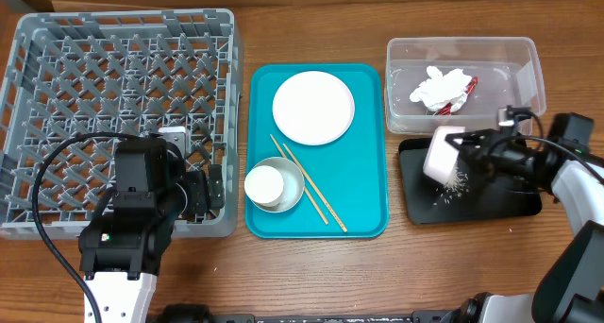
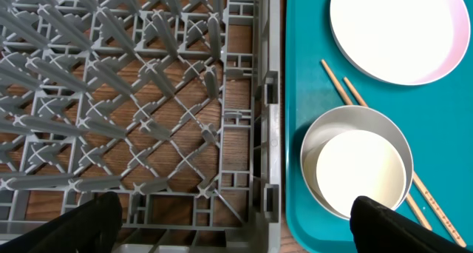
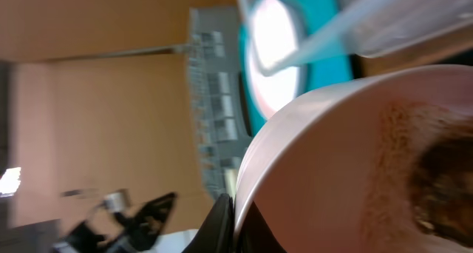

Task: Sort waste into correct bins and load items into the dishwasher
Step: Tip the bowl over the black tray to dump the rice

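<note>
The right gripper point(image 1: 469, 153) is clamped on the rim of the small dish point(image 1: 442, 155), which is tipped on its side above the black tray's point(image 1: 505, 202) left edge. The dish's pale inside carries a brown lump of food. Rice grains point(image 1: 455, 183) lie scattered on the tray beneath. The left gripper point(image 1: 203, 189) stands wide apart over the grey rack's point(image 1: 123, 19) near right corner.

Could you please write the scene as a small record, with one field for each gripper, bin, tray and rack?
left gripper: open, above a corner of the rack, beside the teal tray
right gripper: shut on small dish, tipped over black tray
black tray: rice grains
clear tub: tissue, red wrapper
teal tray: plate, chopsticks, metal bowl with cup inside
rack: no dishes seen, partly hidden by arm
</note>
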`<state>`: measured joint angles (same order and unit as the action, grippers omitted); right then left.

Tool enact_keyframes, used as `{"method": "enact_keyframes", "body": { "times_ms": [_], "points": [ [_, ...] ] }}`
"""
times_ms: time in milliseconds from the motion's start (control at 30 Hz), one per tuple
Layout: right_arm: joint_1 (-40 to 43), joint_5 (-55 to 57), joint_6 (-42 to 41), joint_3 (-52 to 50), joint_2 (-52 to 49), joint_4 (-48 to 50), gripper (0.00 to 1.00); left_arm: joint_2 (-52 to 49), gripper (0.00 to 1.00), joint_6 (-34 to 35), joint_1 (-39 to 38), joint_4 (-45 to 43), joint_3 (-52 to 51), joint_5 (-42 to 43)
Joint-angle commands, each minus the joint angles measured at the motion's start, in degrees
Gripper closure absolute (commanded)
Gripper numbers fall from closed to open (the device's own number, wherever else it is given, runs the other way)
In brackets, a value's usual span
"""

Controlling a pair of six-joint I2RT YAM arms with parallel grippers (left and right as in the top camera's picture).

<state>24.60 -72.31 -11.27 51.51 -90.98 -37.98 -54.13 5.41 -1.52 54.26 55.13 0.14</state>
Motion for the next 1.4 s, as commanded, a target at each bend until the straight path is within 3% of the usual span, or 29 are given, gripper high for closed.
{"method": "enact_keyframes", "body": {
  "times_ms": [0,100,533,700,867,1067,1367],
  "points": [
    [2.58,-13.11,-1.14,-0.13,0.5,0.39,0.96,0.13,0.0,-1.16,0.0,-0.33,1.27,-0.74],
    [4.0,-17.68,-1.18,-0.13,0.48,0.2,0.96,0.13,0.0,-1.16,0.0,-0.31,1.27,-0.72],
    [9.53,-17.62,-11.74,-0.13,0.48,0.22,0.96,0.13,0.0,-1.16,0.0,-0.33,1.27,-0.74],
    [11.19,-17.62,-20.74,-0.13,0.48,0.48,0.96,0.13,0.01,-1.16,0.0,-0.31,1.27,-0.74],
    [11.19,-17.64,-24.35,-0.11,0.48,3.58,0.96,0.13,0.0,-1.16,0.0,-0.28,1.27,-0.74],
    [10.34,-14.67,-16.48,-0.11,0.55,4.85,0.96,0.13,0.0,-1.16,0.0,-0.28,1.27,-0.74],
    [2.58,0.96,-3.41,3.91,5.53,-6.19,0.96,0.13,0.0,-1.18,0.0,-0.33,1.27,-0.74]
  ]
}}
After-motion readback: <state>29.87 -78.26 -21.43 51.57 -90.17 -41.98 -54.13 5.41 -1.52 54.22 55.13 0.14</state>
